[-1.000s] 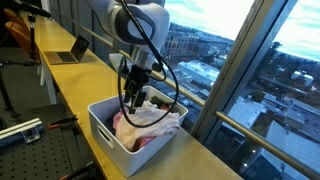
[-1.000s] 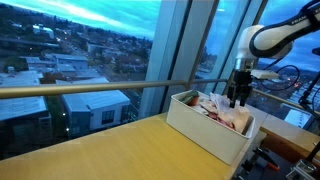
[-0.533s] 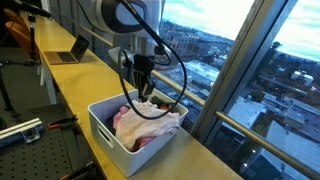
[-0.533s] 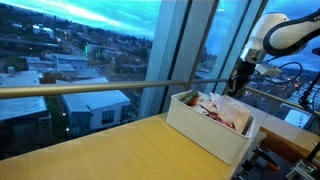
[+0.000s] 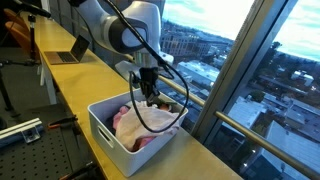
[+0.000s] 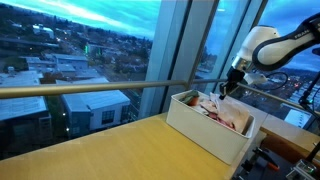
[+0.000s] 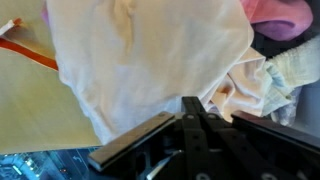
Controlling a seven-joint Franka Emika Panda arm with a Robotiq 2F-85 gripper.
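A white bin [image 5: 100,122] stands on the wooden counter by the window, and its side wall [image 6: 205,135] also shows in an exterior view. It is filled with crumpled cloths. A white cloth [image 5: 158,118] [image 7: 150,60] lies on top, with a pink cloth [image 5: 124,124] [image 7: 282,14] beside it. My gripper [image 5: 146,98] [image 6: 224,91] hangs just above the pile, at the bin's window side. In the wrist view the gripper [image 7: 192,102] is shut, its fingers pressed together over the white cloth. I see no fold pinched between them.
A laptop [image 5: 70,52] sits further along the counter [image 6: 110,150]. A glass wall with a handrail [image 6: 90,88] [image 5: 178,85] runs close beside the bin. A black cable loops off the arm over the bin. An orange strip [image 7: 30,50] lies near the cloth.
The gripper was open at the top of the cloth pile. It moved sideways over the cloths, tilted, and closed its fingers. The cloth pile stays in the bin.
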